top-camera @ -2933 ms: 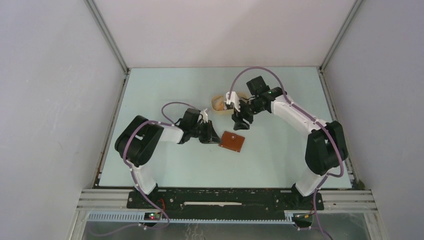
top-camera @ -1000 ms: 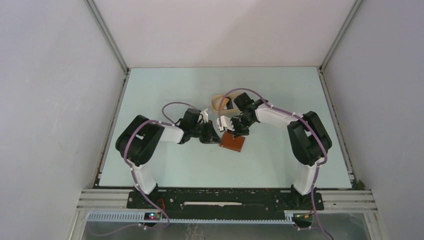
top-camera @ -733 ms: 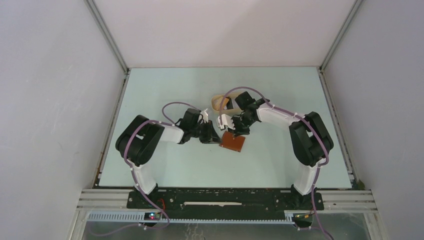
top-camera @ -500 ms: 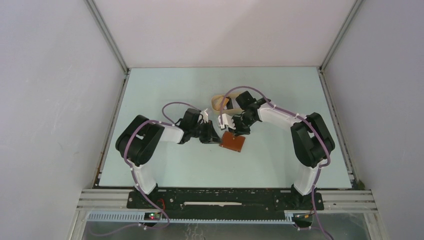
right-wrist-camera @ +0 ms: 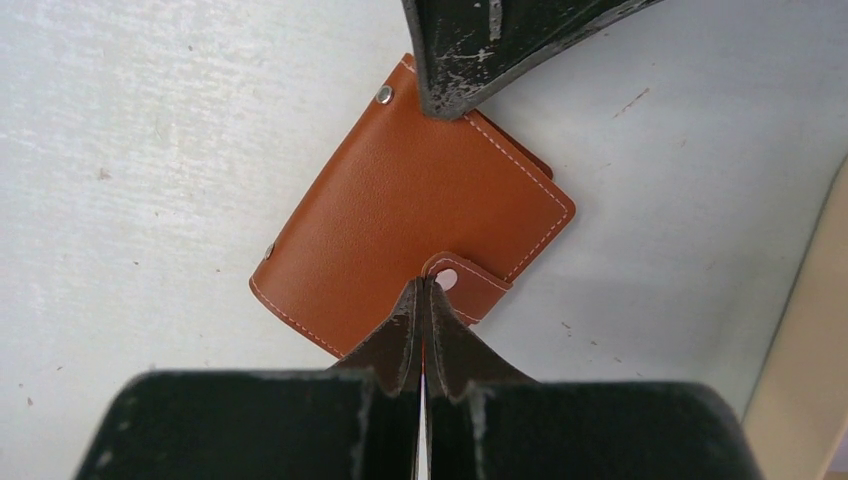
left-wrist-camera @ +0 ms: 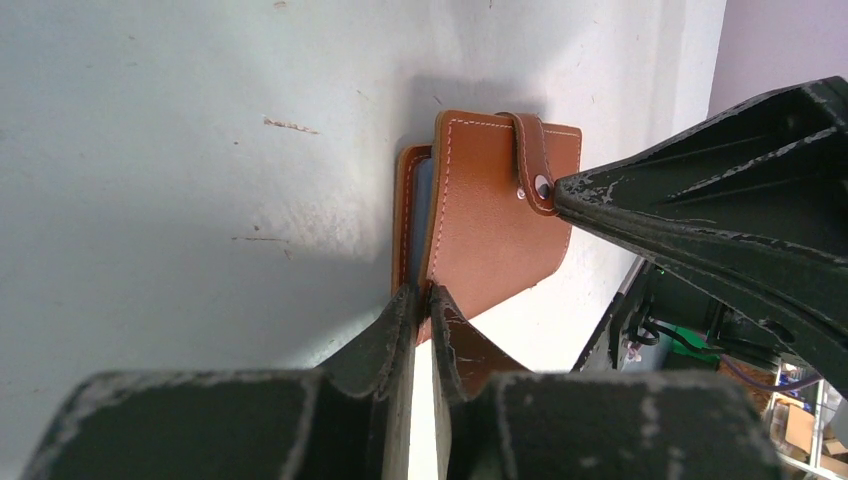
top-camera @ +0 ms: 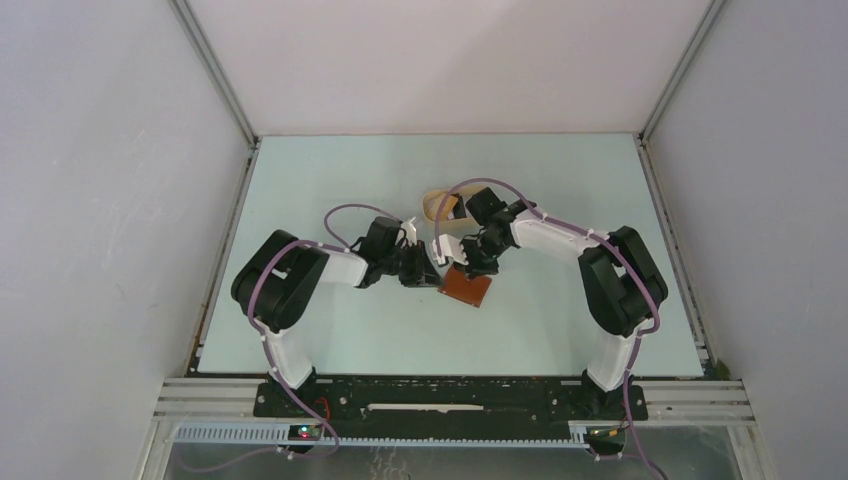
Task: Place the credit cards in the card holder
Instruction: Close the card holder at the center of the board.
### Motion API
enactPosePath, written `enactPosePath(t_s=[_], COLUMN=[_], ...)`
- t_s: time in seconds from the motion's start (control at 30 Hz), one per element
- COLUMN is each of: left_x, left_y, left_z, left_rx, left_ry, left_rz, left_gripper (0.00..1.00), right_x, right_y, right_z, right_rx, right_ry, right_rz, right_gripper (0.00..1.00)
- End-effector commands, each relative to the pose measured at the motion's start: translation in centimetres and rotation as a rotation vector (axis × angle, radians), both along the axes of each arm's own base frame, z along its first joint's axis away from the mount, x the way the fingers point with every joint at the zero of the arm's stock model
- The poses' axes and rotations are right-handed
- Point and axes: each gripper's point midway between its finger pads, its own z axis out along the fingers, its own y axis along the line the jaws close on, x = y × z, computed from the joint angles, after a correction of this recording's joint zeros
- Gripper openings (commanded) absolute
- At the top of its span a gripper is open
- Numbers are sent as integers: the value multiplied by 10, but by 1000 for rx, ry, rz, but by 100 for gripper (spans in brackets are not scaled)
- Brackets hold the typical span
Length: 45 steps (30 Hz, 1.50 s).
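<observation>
The card holder is a brown leather wallet lying closed on the table, its strap unsnapped over one edge. My left gripper lies low on the table. In the left wrist view this gripper is shut on the edge of the card holder's top cover. A bluish edge shows between the covers; I cannot tell if it is a card. My right gripper is shut, tips touching the strap tab of the card holder. No credit cards show clearly.
A tan oval tray stands just behind the card holder, partly hidden under the right arm; its rim shows at the right of the right wrist view. Both arms meet over the table's middle. Grey walls enclose the table.
The right gripper has come down from above the card holder to its strap and shifted slightly there in the last second. The left gripper and the card holder have stayed put.
</observation>
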Motion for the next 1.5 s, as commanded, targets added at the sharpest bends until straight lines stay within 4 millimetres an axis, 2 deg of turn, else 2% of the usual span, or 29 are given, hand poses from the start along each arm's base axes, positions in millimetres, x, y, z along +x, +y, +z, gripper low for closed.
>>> enactPosePath(t_s=[0.0,0.8,1.0,1.13,1.3,1.47], left_x=[-2,-3,-2,1,11,20], left_y=[0,-1,-1,-3,-6,-17], left_z=[-8,-9,-6,5,39,71], left_rx=[22,20,15,-1,-40,-115], left_ry=[15,16,10,-12,-89,-142], left_rz=[4,0,2,10,43,50], left_gripper=[15,15,16,21,24,19], right_x=[-13,-26,-23,-22,-20,-19], right_y=[-2,-6,-7,-8,-7,-6], right_z=[-2,-19,-25,-25,-23,-23], right_rx=[-11,-75,-92,-97,-87,-85], right_ry=[34,75,75,75,71,68], right_rz=[12,14,-17,-23,-32,-36], right_gripper=[0,0,0,0,0,0])
